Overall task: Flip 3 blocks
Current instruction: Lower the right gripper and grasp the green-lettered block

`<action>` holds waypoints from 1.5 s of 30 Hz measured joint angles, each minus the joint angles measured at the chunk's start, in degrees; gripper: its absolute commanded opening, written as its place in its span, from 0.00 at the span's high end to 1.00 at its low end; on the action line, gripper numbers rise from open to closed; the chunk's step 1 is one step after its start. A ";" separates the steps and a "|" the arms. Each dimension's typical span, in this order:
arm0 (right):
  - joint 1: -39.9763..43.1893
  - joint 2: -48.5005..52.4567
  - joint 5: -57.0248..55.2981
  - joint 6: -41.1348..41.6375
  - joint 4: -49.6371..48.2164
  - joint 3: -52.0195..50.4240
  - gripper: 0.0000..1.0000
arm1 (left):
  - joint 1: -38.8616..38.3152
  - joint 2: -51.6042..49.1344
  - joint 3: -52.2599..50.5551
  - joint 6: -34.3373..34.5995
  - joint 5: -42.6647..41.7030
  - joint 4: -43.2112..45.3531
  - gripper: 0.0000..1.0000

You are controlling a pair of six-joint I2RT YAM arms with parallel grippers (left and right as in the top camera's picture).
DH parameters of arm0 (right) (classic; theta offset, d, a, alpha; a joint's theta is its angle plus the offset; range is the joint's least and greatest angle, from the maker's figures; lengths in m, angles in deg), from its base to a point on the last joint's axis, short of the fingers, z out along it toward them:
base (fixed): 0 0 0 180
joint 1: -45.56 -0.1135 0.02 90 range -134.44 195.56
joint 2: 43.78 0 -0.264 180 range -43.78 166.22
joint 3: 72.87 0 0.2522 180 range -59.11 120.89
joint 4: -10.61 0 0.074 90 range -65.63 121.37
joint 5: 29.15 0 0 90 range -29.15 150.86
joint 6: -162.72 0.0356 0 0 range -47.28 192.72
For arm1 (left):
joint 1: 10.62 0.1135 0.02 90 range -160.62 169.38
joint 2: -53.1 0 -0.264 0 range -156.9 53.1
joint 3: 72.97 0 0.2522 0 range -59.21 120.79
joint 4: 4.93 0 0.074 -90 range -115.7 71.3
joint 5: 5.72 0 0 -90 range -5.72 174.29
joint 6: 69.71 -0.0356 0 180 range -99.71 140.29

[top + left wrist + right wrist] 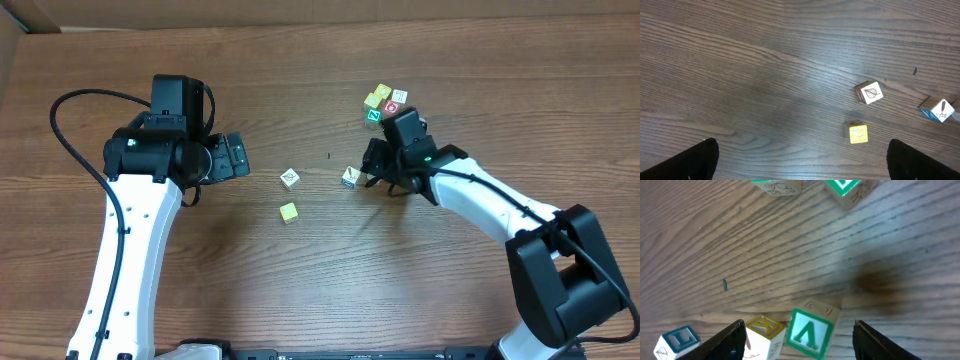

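You have broad bare brown wooden surface [200, 260] under the left gripper [802, 155], its jaws wide apart; ahead, the white leaf-marked wooden cube [870, 92] and the yellow-faced wooden cube [858, 133] sit apart, with a passable gap between them; the right gripper [799, 327] has less room: a green-faced V cube [807, 330] and a cream K cube [762, 330] touch between its parted jaws; a blue-edged L cube [675, 341] lies just outside.

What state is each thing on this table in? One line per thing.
Left gripper, open, empty.
Right gripper, open, gripping nothing.
K block, between the right gripper's jaws, K face showing.
V block, beside the K block, green V face showing.
Leaf block, leaf face up.
Yellow block, yellow face up.
Blue-sided block, white picture face up.
Far cluster of blocks, bunched together.
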 measured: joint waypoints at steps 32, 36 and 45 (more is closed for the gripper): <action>-3.02 3.69 -8.70 4.66 -1.31 -0.02 0.44 | 0.00 0.00 0.00 0.02 0.00 0.02 0.00; -3.06 3.69 -8.72 4.63 -0.85 -0.02 0.44 | 0.00 0.00 0.00 0.00 0.00 0.00 0.00; -3.06 3.69 -8.74 4.66 -0.92 -0.31 0.52 | 0.00 0.00 0.00 0.00 0.00 0.00 0.00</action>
